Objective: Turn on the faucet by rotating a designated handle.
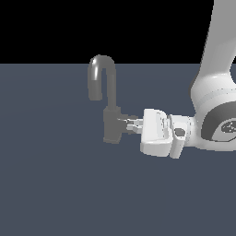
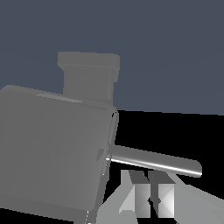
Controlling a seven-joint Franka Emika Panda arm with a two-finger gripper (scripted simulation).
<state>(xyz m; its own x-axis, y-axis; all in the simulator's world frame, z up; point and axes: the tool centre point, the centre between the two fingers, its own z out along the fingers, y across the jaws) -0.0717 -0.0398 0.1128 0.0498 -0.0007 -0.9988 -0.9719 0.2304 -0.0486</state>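
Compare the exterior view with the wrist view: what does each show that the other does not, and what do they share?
Only the exterior view shows the faucet whole, with its hooked gooseneck spout, and the white arm reaching in from that view's right. Only the wrist view shows the thin pin lever clearly, jutting from the blocky body just beyond the fingertips. Both show the grey faucet body and the gripper close against it at the handle.
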